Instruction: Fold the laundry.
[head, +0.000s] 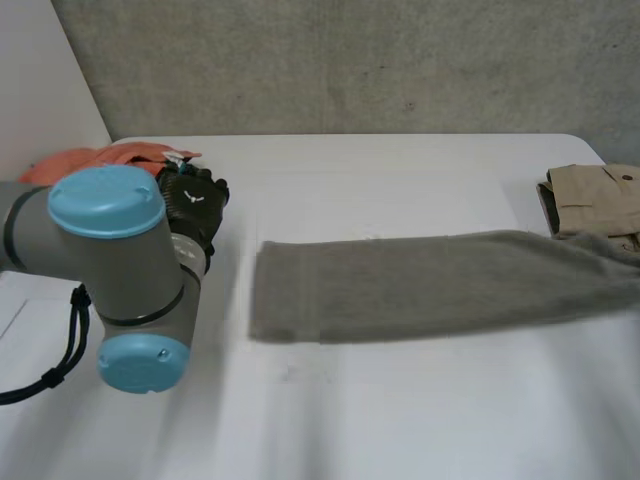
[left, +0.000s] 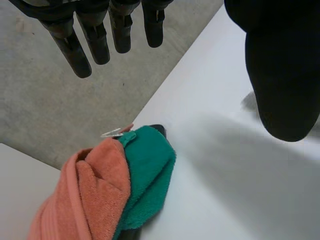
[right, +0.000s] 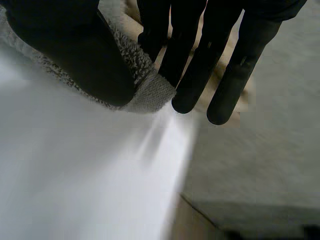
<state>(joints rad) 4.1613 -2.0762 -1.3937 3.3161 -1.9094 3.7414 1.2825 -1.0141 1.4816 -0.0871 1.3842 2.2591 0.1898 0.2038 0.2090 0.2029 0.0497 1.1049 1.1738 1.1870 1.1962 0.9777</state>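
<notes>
**Grey towel** (head: 400, 285) — flat on the white table (head: 400, 420). Its long axis runs side to side across the robot's front. One short end is near the left arm, and the other reaches the table's right side.

**Right hand** (right: 75, 55) — clamped on the towel's right-end corner, with the pile pinched between thumb and straight fingers (right: 192, 85). The corner looks raised just off the table, though the view is too close to be sure.

**Left hand** (head: 192, 200) — relaxed, fingers straight, holding nothing. It hovers apart from the towel's left end, above an orange cloth (left: 90, 195) and a green cloth (left: 150, 170) bunched together at the far-left corner.

**Beige folded garment** (head: 595, 198) — just beyond the towel's right end, on its far side.

**Judgement** — the coming move turns on the towel's length, with the held right end probably carried leftward to meet the free end. The left hand is nearer that free end and could pin it.

**Room** — the table is bare on the near side. The table edge lies close by the right hand's fingertips, and the beige garment sits beside the path.
</notes>
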